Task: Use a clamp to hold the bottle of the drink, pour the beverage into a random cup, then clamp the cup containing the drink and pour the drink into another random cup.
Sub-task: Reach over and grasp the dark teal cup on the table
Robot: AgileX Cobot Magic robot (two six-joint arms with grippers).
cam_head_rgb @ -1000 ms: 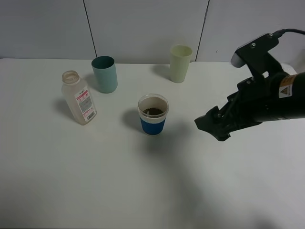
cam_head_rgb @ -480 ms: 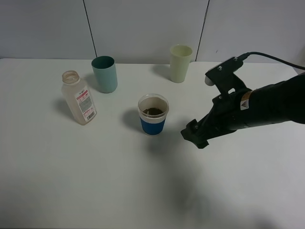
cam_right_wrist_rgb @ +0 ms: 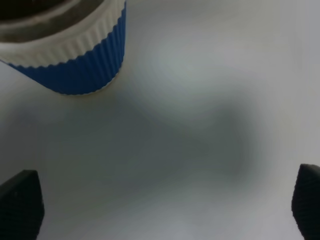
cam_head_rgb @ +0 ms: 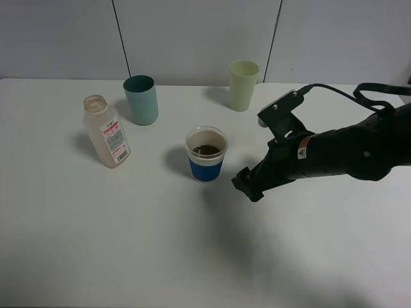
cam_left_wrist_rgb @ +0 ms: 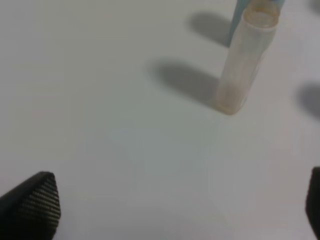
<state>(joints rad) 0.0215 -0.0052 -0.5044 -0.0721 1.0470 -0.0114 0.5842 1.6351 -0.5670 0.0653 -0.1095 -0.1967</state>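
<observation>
My right tool (cam_head_rgb: 247, 183) hangs low over the white counter (cam_head_rgb: 128, 244), just beside the blue-banded cup (cam_head_rgb: 206, 163) on its right and a little nearer than it, not touching it. Its jaws stand wide with nothing between them; the wrist view shows only bare counter in the gap and the cup's ribbed blue band just beyond. My left tool (cam_left_wrist_rgb: 172, 210) is also spread wide and empty, above bare counter.

The blue-banded cup stands upright with brown beverage (cam_head_rgb: 206, 150) in its bottom. Left of the cup and slightly farther back, well apart from it, the clear bottle (cam_head_rgb: 108, 133) stands uncapped, its white-and-red label facing forward.

Farther back, a teal tumbler (cam_head_rgb: 141, 100) stands behind the cup to the left, and the pale yellow-green tumbler (cam_head_rgb: 243, 85) behind it to the right. Both are upright near the counter's far edge.
</observation>
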